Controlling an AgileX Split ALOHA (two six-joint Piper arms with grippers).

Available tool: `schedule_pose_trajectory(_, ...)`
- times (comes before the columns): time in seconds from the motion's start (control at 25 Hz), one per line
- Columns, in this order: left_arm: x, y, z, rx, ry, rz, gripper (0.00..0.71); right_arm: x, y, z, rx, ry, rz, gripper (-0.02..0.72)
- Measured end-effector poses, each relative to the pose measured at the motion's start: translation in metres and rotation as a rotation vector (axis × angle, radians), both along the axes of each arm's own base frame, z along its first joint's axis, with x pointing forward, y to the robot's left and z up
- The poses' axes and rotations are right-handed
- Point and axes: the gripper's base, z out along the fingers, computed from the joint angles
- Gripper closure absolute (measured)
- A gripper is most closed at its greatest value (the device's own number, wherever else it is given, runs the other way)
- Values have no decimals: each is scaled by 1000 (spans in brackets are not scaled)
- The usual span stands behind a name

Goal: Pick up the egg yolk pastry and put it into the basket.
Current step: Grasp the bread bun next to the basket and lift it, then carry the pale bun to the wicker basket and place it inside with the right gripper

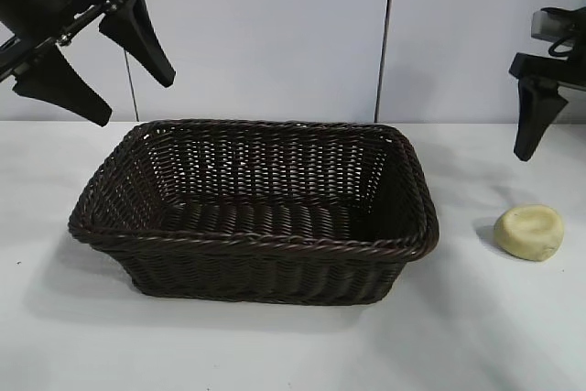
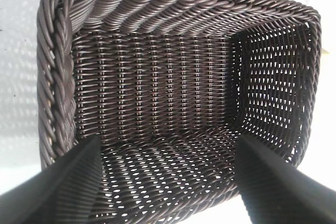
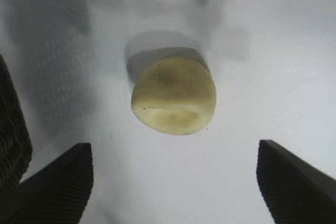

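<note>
1. the pastry (image 1: 529,232) lies on the table (image 1: 275,345), to the right of the basket (image 1: 256,212) in the exterior view, near it but not touching. nothing grips it, so we judge the pick not yet made.
2. the basket stands mid-table, and its inside looks bare in both the exterior and left wrist views; the placing step is wholly ahead of us.
3. our right gripper (image 3: 176,182) hangs in the air above and a little behind the pastry, jaws wide apart and holding nothing. in its wrist view the pastry (image 3: 173,95) sits roughly centred ahead of the gap between the fingers (image 3: 58,182), which reads to us as lined up for a descent.
4. our left gripper (image 1: 96,61) hovers above the basket's left end, jaws also wide and holding nothing; its wrist view looks straight into the basket (image 2: 58,77). it seems idle for this job.
5. left to do, as we judge it: lower the right gripper around the pastry, close, lift, carry it over the rim, and let go inside.
</note>
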Motion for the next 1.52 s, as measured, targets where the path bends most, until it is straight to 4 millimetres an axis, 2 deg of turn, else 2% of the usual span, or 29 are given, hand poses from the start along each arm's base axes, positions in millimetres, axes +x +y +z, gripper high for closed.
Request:
schedule_pose_trajectory(0.28, 0, 0, 0, 0, -2, 1, 193, 11, 2, -44, 35, 23, -46, 93)
schedule_pose_trajectory(0.44, 0, 0, 0, 0, -2, 2, 193, 13, 2, -56, 41, 39, -55, 106)
schedule_pose_trajectory(0.52, 0, 0, 0, 0, -3, 2, 193, 13, 2, -57, 41, 40, -55, 168)
schedule_pose_trajectory(0.64, 1, 0, 0, 0, -5, 3, 193, 13, 2, -59, 43, 46, -56, 378)
schedule_pose_trajectory(0.72, 1, 0, 0, 0, -5, 3, 193, 12, 2, -59, 45, 50, -56, 488)
schedule_pose_trajectory(0.8, 1, 0, 0, 0, -5, 3, 193, 12, 3, -59, 52, 56, -55, 546)
schedule_pose_trajectory(0.92, 1, 0, 0, 0, -5, 3, 193, 13, 4, -55, 68, 65, -41, 570)
schedule_pose_trajectory(1.08, 1, 0, 0, 0, -5, 3, 193, 19, 6, -32, 91, 34, -19, 578)
schedule_pose_trajectory(1.4, 1, 0, 0, 0, -5, 3, 193, 31, 9, 71, 117, -151, 30, 584)
schedule_pose_trajectory(1.52, 1, 0, 0, 0, -5, 3, 193, 31, 10, 94, 120, -182, 48, 584)
